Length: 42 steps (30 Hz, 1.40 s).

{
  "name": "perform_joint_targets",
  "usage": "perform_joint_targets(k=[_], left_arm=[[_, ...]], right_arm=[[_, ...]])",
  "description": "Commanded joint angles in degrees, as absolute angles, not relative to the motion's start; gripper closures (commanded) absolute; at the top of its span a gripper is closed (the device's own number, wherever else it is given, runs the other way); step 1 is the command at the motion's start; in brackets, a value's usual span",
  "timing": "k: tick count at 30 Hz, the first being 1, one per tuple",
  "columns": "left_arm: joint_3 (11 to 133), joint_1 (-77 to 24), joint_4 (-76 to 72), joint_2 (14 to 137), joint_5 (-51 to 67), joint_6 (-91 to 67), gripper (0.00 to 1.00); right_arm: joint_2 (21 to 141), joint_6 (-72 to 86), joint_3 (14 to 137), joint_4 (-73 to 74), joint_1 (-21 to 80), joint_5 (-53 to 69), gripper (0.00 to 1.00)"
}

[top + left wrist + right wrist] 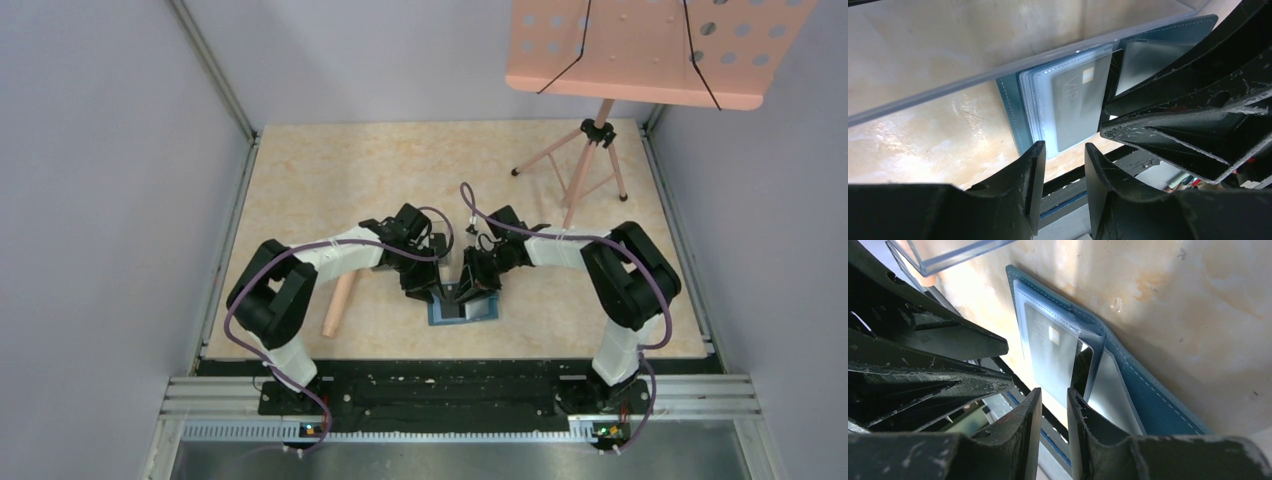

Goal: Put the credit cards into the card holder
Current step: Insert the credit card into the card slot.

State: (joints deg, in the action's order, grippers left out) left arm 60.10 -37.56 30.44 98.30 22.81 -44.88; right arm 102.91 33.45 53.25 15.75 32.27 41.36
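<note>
The teal-blue card holder (463,312) lies open on the table near the front edge, between both grippers. In the left wrist view a dark card marked VIP (1078,105) sits partly inside a clear sleeve of the holder (1010,107), its right side sticking out. The right wrist view shows the same card (1050,352) and holder (1153,400). My left gripper (1064,150) is open just below the card, not touching it. My right gripper (1054,392) is narrowly open at the card's end, with nothing between the jaws. A grey face in the holder's other half (1143,57) may be a second card; I cannot tell.
A clear plastic box edge (973,80) lies just beyond the holder and also shows in the right wrist view (948,255). A wooden cylinder (338,305) lies in front of the left forearm. A pink music stand (640,45) on a tripod (580,165) stands at the back right.
</note>
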Motion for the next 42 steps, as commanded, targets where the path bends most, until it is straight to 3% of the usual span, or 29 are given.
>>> perform_joint_targets(k=[1,10,17,22,27,35,42], left_arm=[[60.2,-37.3,30.4,99.1,21.6,-44.6,0.6],[60.6,-37.3,30.2,100.2,22.1,-44.1,0.61],[60.8,-37.4,29.8,100.7,22.7,-44.2,0.61],[60.9,-37.4,28.3,100.5,24.0,-44.5,0.63],[61.1,-37.4,27.8,100.7,24.5,-44.8,0.64],[61.2,-37.9,27.6,102.1,24.7,-44.7,0.64],[63.2,-38.9,32.9,102.8,19.0,-43.7,0.62]], right_arm=[[102.7,33.6,53.3,13.9,33.5,42.2,0.75],[98.1,31.4,54.3,18.7,33.5,35.0,0.6],[99.7,30.7,54.2,19.7,33.5,34.7,0.58],[102.0,30.7,54.5,18.6,33.8,36.7,0.62],[103.2,31.1,54.7,17.6,34.2,37.6,0.74],[104.4,31.1,54.3,17.0,34.2,38.1,0.86],[104.9,31.1,54.3,16.9,34.2,38.5,0.9]])
